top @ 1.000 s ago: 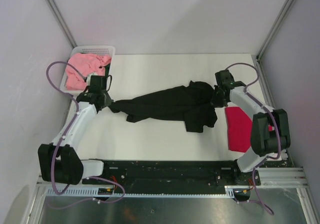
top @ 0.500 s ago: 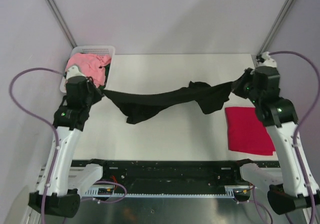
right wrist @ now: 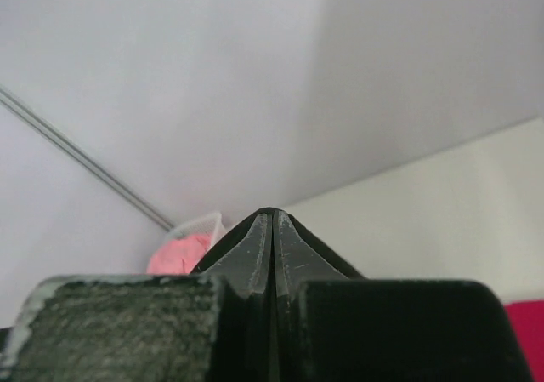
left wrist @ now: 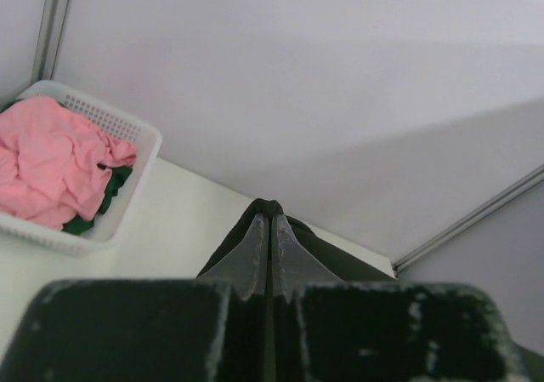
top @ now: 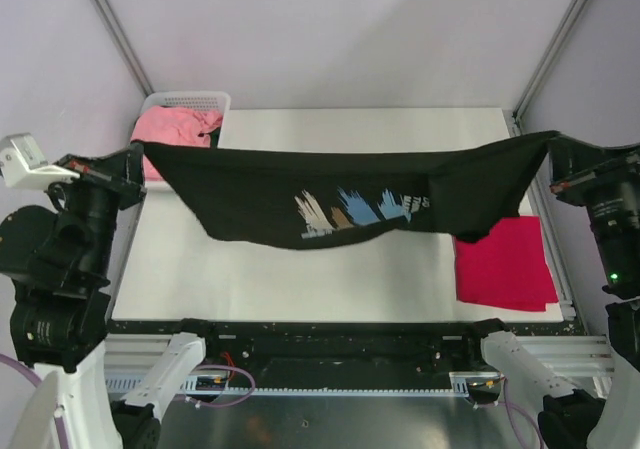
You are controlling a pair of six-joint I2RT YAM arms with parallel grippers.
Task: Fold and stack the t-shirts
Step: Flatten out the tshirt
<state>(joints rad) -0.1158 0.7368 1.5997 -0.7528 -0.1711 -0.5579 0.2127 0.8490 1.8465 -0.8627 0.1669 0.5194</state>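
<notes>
We see the black t-shirt (top: 330,194) stretched in the air above the table (top: 300,274). The left gripper (left wrist: 269,227) and right gripper (right wrist: 273,229) are each clamped tight on one end. The red t-shirt (top: 505,264) lies beneath its right end.

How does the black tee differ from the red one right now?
Pose: the black tee hangs in the air, stretched between the left gripper and right gripper; the red tee lies flat on the table. State: the black tee is spread open, print showing; the red tee looks folded into a compact rectangle. Grip: both grippers pinch the black tee; no gripper holds the red tee. Both are cloth t-shirts.
</notes>
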